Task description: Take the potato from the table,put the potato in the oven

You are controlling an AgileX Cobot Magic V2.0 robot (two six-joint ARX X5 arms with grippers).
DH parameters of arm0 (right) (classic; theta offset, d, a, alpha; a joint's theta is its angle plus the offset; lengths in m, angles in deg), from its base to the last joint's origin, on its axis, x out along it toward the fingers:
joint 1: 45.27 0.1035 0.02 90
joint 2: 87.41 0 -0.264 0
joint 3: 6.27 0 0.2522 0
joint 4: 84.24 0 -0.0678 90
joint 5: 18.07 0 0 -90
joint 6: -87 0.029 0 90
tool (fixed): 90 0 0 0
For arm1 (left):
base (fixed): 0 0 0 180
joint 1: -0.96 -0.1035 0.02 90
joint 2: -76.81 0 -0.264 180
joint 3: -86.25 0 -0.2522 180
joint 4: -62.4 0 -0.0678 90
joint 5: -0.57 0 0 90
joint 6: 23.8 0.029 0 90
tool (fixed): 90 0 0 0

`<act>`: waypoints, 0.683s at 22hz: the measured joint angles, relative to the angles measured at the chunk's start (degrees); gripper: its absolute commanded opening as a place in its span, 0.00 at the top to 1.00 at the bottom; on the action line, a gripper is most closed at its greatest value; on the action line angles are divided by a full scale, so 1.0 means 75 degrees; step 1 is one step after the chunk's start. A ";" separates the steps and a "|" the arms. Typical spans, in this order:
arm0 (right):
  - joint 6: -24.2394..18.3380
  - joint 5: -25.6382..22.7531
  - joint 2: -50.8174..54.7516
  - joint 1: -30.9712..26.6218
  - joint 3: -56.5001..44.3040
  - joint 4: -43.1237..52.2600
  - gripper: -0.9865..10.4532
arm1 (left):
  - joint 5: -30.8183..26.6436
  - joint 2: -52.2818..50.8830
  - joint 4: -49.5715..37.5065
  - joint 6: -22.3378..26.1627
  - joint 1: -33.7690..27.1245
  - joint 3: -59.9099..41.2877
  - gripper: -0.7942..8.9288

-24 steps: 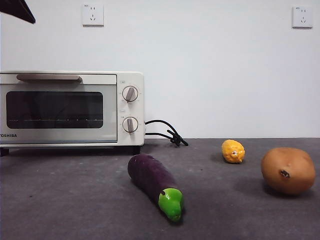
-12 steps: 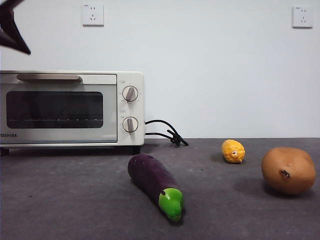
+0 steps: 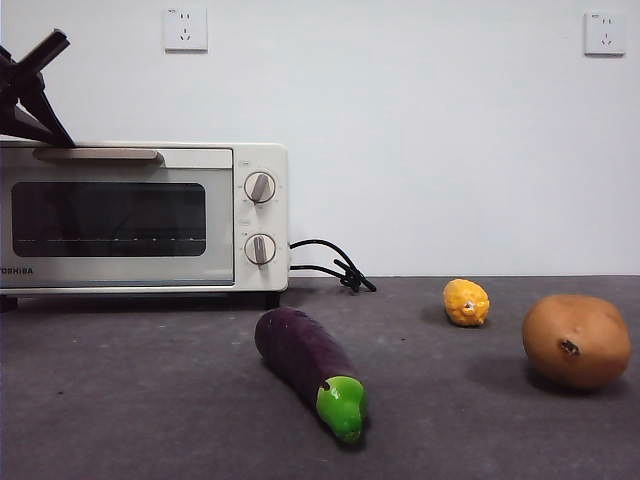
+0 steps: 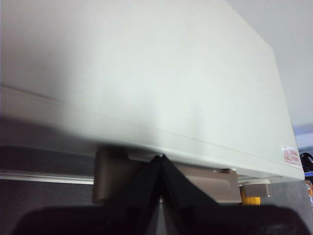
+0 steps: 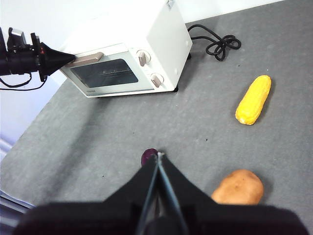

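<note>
Hovering at oven (image 3: 140, 215) handle (image 3: 98, 155): left gripper (image 4: 161, 159), jaws closed, empty; potato (image 3: 577, 341) on table (image 3: 150, 400).

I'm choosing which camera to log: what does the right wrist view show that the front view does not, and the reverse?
Only the right wrist view shows the oven's flat top from above, the full length of the yellow corn-shaped item, the right gripper with its jaws shut, high above the table, and the left arm's body behind its tip. Only the front view shows the wall sockets, the eggplant's green tip and the potato's dark eye. Both show the oven with its door shut, its black cord, the potato on the table, and the left gripper at the door handle.
</note>
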 measured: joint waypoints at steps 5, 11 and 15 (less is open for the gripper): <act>0.0003 0.0000 -0.0079 0.0000 0.0000 0.0000 0.91 | 0.0050 0.0055 0.0026 -0.0003 0.0000 0.0035 0.92; 0.0003 0.0000 -0.0312 0.0003 0.0000 0.0000 0.91 | 0.0044 0.0079 0.0105 0.0093 0.0003 0.0082 0.92; 0.0003 0.0000 -0.0446 0.0003 0.0000 0.0003 0.91 | 0.0029 0.0082 0.0329 0.0291 0.0006 0.0152 0.92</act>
